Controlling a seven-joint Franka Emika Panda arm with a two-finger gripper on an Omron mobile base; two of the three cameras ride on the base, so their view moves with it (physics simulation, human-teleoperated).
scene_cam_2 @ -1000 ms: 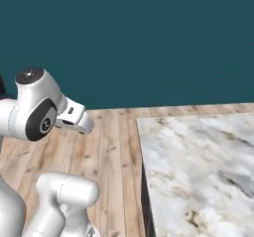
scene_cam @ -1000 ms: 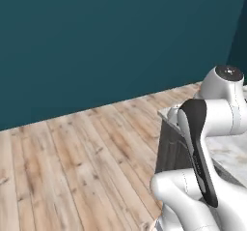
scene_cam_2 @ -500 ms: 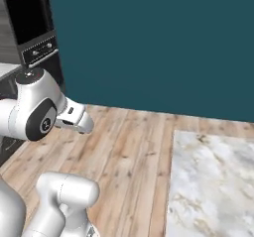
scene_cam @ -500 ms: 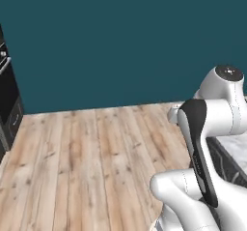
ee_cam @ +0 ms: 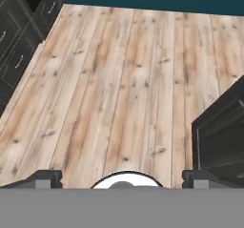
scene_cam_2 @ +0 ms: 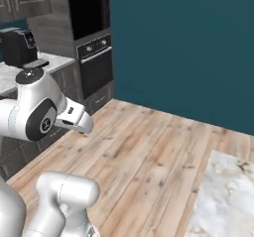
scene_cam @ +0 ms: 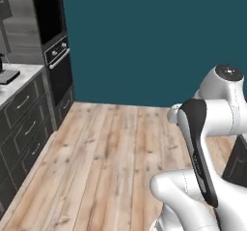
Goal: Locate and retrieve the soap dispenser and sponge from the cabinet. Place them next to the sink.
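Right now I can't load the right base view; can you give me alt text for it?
The white arm rises at lower left over a bare wood floor. A dark built-in oven stands against the teal wall, a black appliance on the counter beside it. A marble countertop fills the lower right.

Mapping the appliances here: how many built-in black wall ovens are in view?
1: the built-in black wall oven sits in the tall grey wood-grain cabinet column against the teal wall. Others may lie outside the frames.
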